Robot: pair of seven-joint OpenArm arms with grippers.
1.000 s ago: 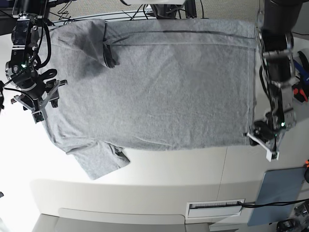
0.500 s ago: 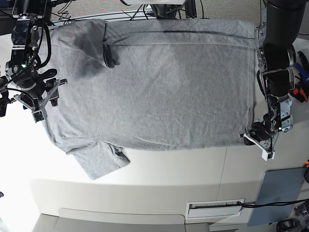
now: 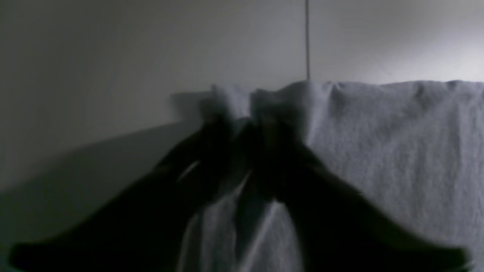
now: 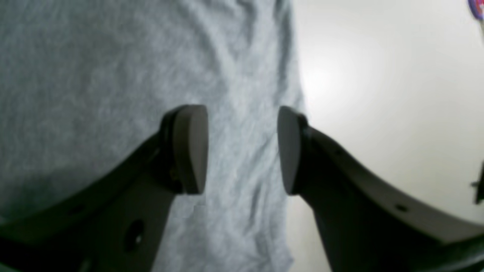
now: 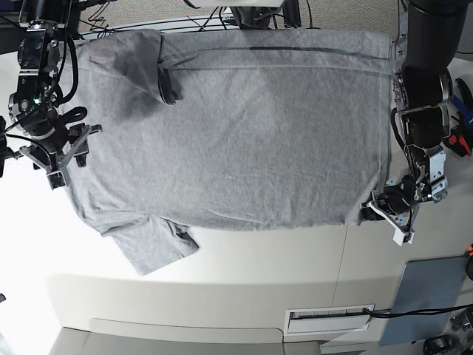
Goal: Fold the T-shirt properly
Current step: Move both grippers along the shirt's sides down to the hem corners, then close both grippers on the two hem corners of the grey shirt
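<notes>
The grey T-shirt point(image 5: 251, 133) lies spread flat on the white table point(image 5: 244, 274), plain side up with no lettering showing. One sleeve point(image 5: 151, 248) sticks out at the lower left. The other sleeve point(image 5: 140, 59) is folded over at the upper left. My left gripper point(image 5: 384, 214) is at the shirt's lower right hem corner. In the left wrist view it point(image 3: 242, 121) is closing on bunched cloth of the T-shirt point(image 3: 397, 151). My right gripper point(image 5: 70, 157) is at the shirt's left edge. In the right wrist view it point(image 4: 242, 149) is open well above the T-shirt point(image 4: 94, 75) near its edge.
A blue-grey pad point(image 5: 432, 296) lies at the lower right. A white labelled slot point(image 5: 329, 318) sits at the table front. Red and blue tools point(image 5: 462, 140) lie at the right edge. Cables point(image 5: 111, 26) run behind the table's back edge.
My left gripper has moved left onto the hem corner and is closing on it. My right gripper has stayed in place and open.
</notes>
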